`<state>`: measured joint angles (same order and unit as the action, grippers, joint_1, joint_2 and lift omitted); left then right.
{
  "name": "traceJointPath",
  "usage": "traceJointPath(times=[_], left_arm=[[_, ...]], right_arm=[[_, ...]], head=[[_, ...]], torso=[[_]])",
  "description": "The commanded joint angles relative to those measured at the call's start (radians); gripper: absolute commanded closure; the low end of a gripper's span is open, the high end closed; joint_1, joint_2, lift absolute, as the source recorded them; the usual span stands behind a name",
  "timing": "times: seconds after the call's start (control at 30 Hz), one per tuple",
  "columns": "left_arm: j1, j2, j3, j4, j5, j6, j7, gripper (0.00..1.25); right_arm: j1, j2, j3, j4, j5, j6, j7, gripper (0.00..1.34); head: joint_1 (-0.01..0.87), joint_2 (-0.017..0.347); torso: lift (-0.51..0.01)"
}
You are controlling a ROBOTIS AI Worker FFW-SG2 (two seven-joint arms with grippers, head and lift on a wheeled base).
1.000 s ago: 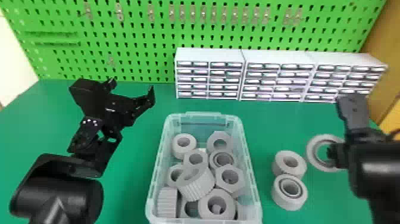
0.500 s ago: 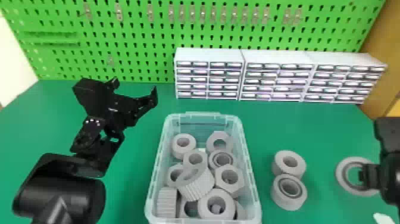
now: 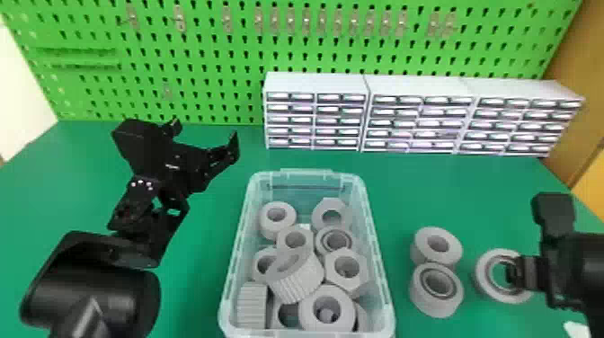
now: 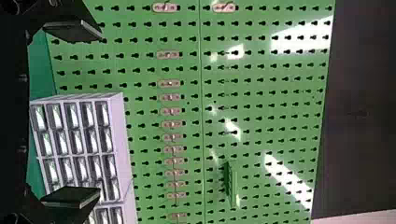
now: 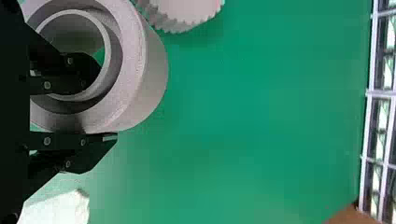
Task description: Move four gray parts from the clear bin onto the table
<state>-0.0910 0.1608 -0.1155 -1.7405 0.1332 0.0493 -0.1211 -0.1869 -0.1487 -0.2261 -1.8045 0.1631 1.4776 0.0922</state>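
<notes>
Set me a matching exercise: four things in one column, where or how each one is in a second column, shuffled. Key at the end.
Column one
1. Left gripper
2. Right gripper
3. Clear bin
4. Drawer cabinets

Column two
A. Holding a jumble of gray parts
B. At the back of the table, before the green pegboard
C. One finger in the hole of a gray ring, the other outside it
D. Fingers apart, with nothing between them

Right pairs: 1-D, 2-C, 3-A, 4-B
</notes>
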Motion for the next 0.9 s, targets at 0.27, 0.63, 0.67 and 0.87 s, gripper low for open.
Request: traceJointPath(times=[0.27,0.63,0.67,0.87], left_arm=[[-0.001,0.0,-0.003,0.004,-0.001,0.003,-0.005,0.12],[-0.004,0.0,-0.006,0.004,-0.001,0.007,-0.014,0.12],[-0.004,0.0,-0.006,0.004,-0.001,0.007,-0.014,0.12],[-0.003,0.0,-0.006,0.004,0.0,0.007,-0.017,0.12]], right_arm=[[-0.049,0.024,-0.001,0.146,-0.011,-0.097,0.0,1.05],[-0.04,0.035,0.033,0.155,-0.005,-0.115,0.0,1.04],[-0.039,0.034,0.036,0.155,-0.005,-0.115,0.0,1.03],[-0.029,0.032,0.042,0.142,-0.004,-0.109,0.0,1.0]], head=[[0.678,0.034],[0.678,0.034],[0.678,0.034],[0.678,0.034]], torso=[[-0.05],[-0.05],[-0.05],[-0.05]])
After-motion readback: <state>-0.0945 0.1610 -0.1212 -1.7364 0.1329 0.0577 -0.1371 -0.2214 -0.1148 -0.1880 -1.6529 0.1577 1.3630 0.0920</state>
